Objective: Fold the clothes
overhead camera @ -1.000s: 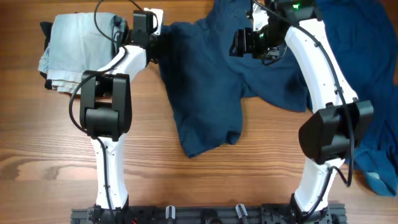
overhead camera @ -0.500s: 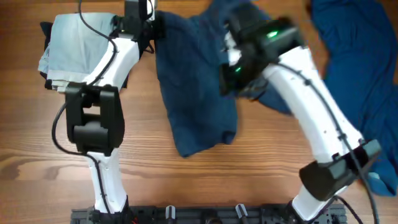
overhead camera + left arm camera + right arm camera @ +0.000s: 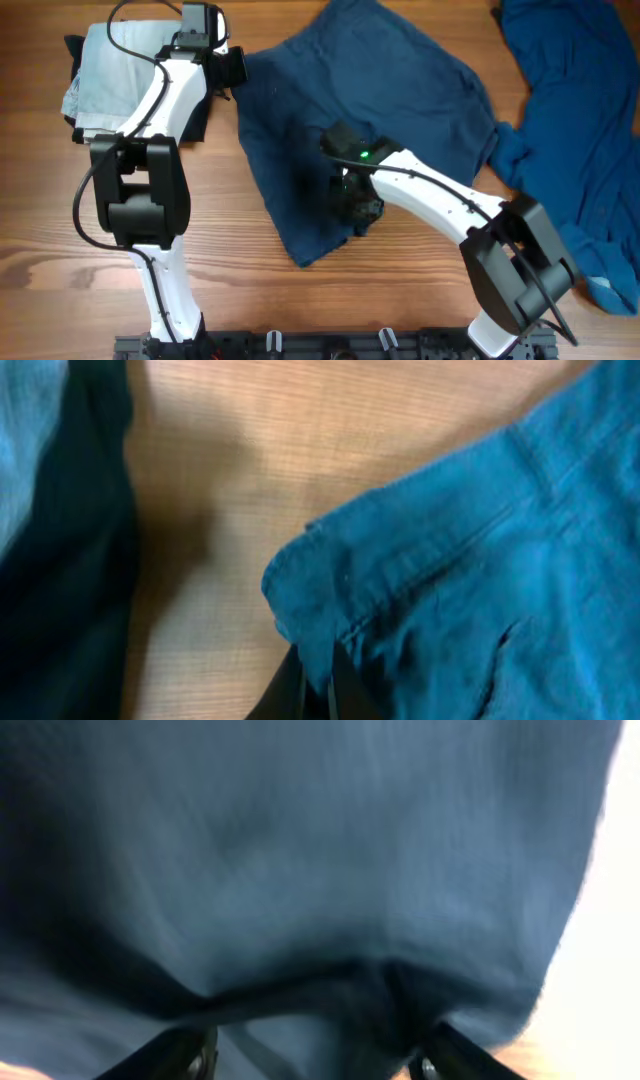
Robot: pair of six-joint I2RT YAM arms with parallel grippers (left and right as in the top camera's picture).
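The dark navy-blue piece of the clothes (image 3: 390, 90) lies spread over the middle of the table. At its upper left corner my left gripper (image 3: 236, 68) is shut on the hem; the left wrist view shows that corner (image 3: 330, 590) pinched between the dark jaws of the left gripper (image 3: 318, 695). My right gripper (image 3: 358, 205) presses down on the lower part of the same piece. In the right wrist view the navy cloth (image 3: 320, 850) fills the frame, and a bunched ridge runs between the right gripper's (image 3: 312, 1060) fingers, which stand wide apart.
A folded pale grey-blue garment (image 3: 115, 75) lies at the far left on a black one (image 3: 195, 120). Brighter teal-blue cloth (image 3: 580, 110) covers the right side. Bare wood (image 3: 60, 260) shows in front and to the left.
The left gripper shut on the navy corner and drew it left. The right arm swung from the far top edge down to the garment's lower middle, jaws narrowing. The navy piece now lies flatter.
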